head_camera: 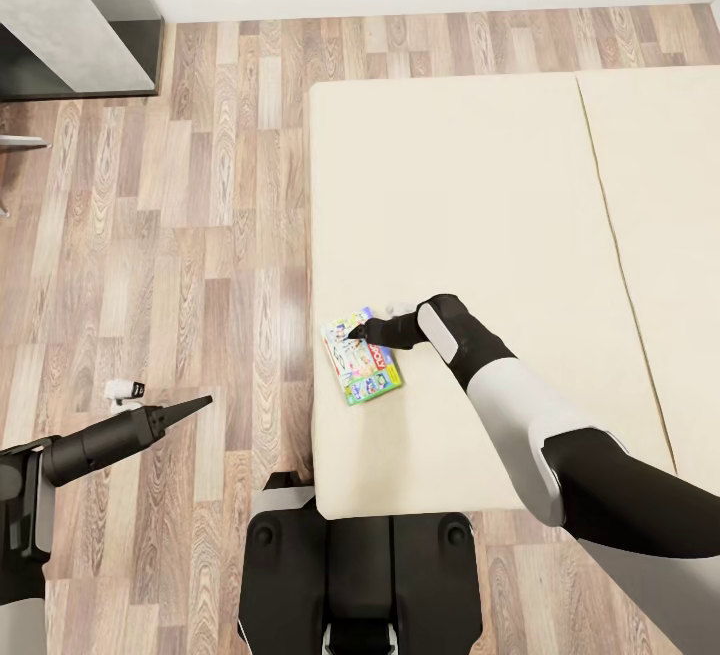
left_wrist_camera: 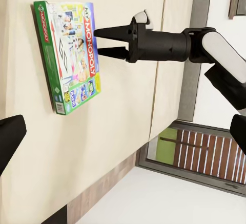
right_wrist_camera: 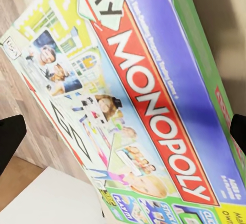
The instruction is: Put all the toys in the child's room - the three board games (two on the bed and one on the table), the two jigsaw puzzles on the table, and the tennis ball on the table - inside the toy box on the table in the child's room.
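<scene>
One board game (head_camera: 362,357) lies flat near the bed (head_camera: 480,185) corner, lower centre of frame; right gripper (head_camera: 357,333) wide open above it may shove it off the edge instead of gripping.

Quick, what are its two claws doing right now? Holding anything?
Left gripper: hangs over the floor beside the bed, holding nothing; open or shut cannot be told.
Right gripper: open, empty, at the board game on the bed.
</scene>
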